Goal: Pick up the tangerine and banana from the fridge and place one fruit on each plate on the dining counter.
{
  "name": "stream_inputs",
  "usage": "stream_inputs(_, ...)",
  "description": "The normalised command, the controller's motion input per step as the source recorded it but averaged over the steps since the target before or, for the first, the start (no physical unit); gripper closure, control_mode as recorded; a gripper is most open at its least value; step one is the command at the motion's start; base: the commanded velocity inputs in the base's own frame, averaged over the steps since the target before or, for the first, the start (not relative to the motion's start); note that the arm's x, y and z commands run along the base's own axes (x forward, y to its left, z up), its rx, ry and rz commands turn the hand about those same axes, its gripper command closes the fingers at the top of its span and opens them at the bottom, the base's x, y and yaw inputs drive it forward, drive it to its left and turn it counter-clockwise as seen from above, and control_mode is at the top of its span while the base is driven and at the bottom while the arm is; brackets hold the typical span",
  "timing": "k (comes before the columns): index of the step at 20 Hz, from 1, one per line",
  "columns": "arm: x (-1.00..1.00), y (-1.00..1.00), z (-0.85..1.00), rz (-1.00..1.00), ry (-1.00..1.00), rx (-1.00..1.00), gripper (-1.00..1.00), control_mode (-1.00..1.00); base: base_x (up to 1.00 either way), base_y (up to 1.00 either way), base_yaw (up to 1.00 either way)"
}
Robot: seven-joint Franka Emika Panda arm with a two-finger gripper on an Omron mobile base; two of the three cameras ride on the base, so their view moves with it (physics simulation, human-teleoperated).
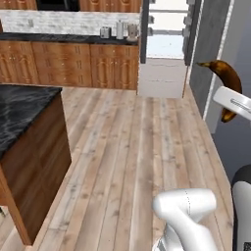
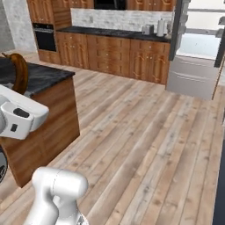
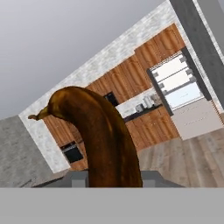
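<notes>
My gripper (image 3: 114,180) is shut on the banana (image 3: 105,140), a curved dark brown fruit that rises upright from the fingers. The banana (image 1: 224,73) hangs high at the right of the left base view, in front of the grey wall right of the fridge. In the right base view the banana (image 2: 19,72) sits above my white hand (image 2: 17,114), over the dining counter's corner (image 2: 44,79). The fridge (image 1: 165,46) stands open, showing white shelves and a pale drawer. The dining counter (image 1: 22,110) has a black marble top. The tangerine and both plates are out of view.
Wooden wall cabinets (image 1: 68,63) carry a black counter with several metal canisters (image 1: 119,31). A built-in oven (image 2: 45,37) is at the far left. Bare plank floor (image 1: 132,147) stretches between the island and the fridge.
</notes>
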Motion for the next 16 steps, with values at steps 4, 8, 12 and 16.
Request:
stream_inputs(4,0.0,0.0,0.0,0.0,0.0,0.0,1.0,1.0,-0.68,0.93,0.06)
stream_inputs(8,0.0,0.0,0.0,0.0,0.0,0.0,1.0,1.0,-0.31,1.0,0.0)
stream_inputs(12,0.0,0.0,0.0,0.0,0.0,0.0,1.0,1.0,-0.21,1.0,0.0)
stream_inputs(16,0.0,0.0,0.0,0.0,0.0,0.0,1.0,1.0,-0.06,1.0,-0.03)
